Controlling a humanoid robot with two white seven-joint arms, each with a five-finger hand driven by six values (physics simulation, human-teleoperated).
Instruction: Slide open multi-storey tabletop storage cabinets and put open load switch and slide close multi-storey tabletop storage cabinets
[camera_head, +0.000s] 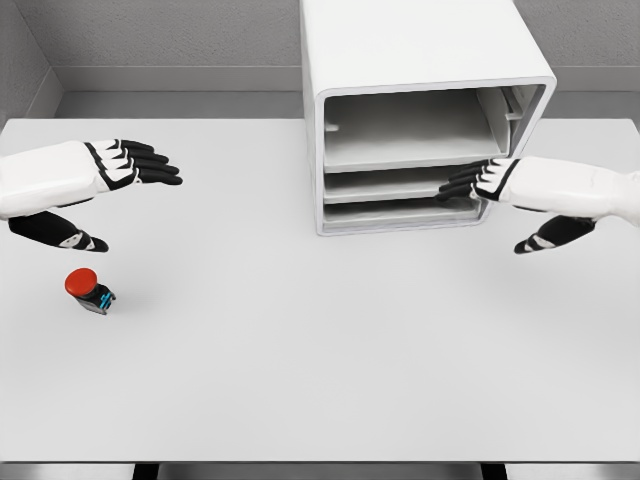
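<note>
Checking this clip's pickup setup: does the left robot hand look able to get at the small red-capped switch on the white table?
Probably yes. The left robot hand hovers open just above the red-capped switch with its dark base, and nothing lies between them on the white table.

Bright, even, diffuse light from overhead; no glare or hot spots on the pale table. Only faint, soft-edged shadows, deepest inside the cabinet shelves and under the switch. Crisp throughout, no blur, nothing out of focus. Straight edges, no visible distortion toward the corners. Flat, low-contrast simulator rendering.
</note>
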